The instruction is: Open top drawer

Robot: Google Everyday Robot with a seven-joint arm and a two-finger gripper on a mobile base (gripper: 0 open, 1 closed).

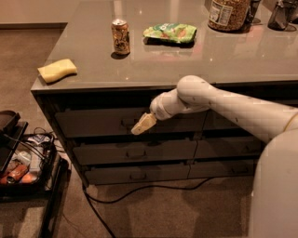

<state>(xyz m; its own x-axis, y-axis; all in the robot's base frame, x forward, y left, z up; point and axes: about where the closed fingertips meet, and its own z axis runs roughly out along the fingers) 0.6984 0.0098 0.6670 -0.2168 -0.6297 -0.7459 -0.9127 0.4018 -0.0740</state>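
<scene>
One can, one snack bag, one sponge, one jar on the worktop; three stacked drawers, top drawer uppermost; one floor cable; one gripper, just beside the top drawer's handle

White arm, cream hand at tip

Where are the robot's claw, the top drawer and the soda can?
top drawer (91,122), camera view, bare left part of its flat front.
claw (142,124), camera view, middle of its pale tip, close in front of the top drawer's centre.
soda can (120,37), camera view, middle of its side.
</scene>
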